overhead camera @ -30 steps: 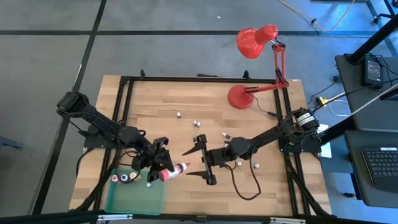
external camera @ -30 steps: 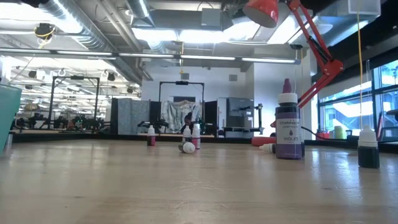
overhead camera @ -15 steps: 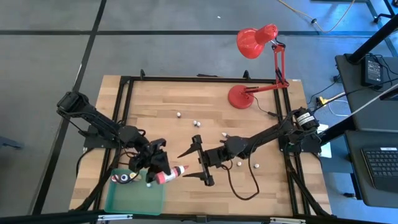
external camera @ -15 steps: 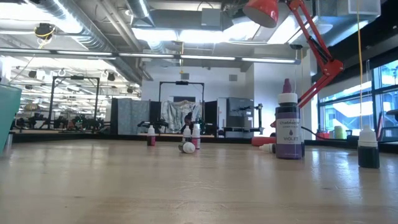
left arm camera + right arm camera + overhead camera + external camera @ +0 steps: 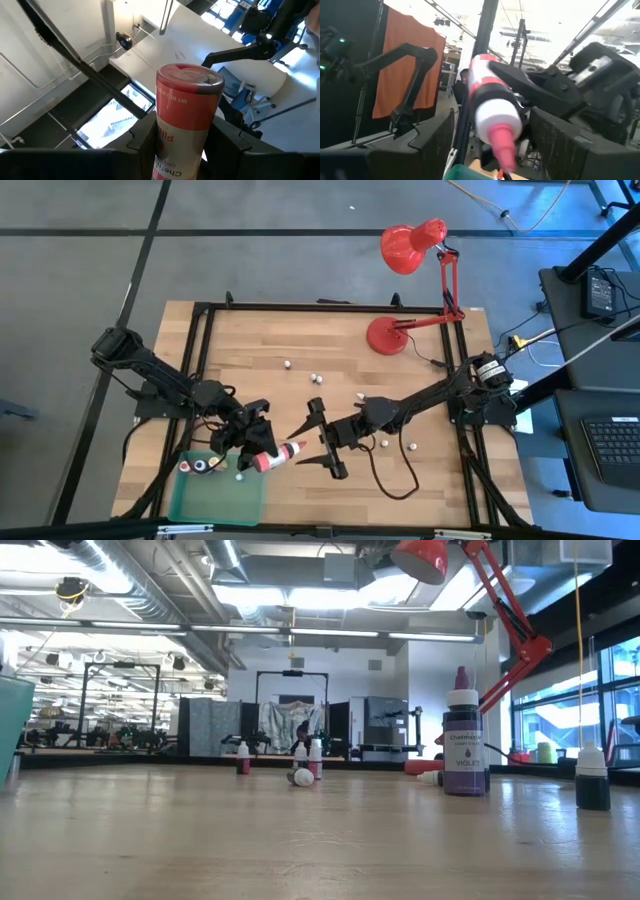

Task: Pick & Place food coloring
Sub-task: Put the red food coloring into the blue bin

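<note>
The left gripper [image 5: 262, 448] is clamped on a red bottle [image 5: 275, 457], held level just past the tray [image 5: 215, 502] corner, tip toward the right gripper [image 5: 312, 441]. That gripper's fingers, still apart on either side of the tip, have narrowed since a second ago; the bottle has barely shifted. Judgement: a handover is under way and incomplete. Three bottles [image 5: 200, 465] already stand in the tray. Bare table lies beyond; loose small bottles [image 5: 314, 377] and the lamp [image 5: 386, 335] sit well apart.
</note>
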### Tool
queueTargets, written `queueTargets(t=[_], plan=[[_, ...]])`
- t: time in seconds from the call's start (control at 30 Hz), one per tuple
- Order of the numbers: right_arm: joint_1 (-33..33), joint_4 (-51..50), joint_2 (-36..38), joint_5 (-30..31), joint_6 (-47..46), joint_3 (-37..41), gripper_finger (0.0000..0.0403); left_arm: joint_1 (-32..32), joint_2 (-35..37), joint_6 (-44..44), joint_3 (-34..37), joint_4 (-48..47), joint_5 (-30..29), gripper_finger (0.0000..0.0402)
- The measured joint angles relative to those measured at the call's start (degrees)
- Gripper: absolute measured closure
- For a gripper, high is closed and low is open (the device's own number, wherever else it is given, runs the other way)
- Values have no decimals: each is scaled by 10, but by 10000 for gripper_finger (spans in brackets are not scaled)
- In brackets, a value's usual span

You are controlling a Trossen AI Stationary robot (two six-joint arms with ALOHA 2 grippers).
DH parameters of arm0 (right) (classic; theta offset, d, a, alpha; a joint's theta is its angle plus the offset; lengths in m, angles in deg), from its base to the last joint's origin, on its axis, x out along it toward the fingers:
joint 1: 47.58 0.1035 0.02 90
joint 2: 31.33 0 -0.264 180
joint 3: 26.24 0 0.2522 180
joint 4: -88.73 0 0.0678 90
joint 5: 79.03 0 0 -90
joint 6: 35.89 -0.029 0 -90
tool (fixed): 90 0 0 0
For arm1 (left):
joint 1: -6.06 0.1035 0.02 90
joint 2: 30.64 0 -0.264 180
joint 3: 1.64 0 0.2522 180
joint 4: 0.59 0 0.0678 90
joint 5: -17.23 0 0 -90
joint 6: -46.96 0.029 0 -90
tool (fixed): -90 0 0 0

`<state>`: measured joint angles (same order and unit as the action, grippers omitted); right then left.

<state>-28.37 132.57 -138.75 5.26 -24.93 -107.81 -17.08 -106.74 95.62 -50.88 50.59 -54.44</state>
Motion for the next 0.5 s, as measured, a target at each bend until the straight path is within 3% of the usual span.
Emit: queueTargets(t=[0.5], plan=[[-3,-9,0,-21,16,0,200,0,0,22,0,-1,-2,269]])
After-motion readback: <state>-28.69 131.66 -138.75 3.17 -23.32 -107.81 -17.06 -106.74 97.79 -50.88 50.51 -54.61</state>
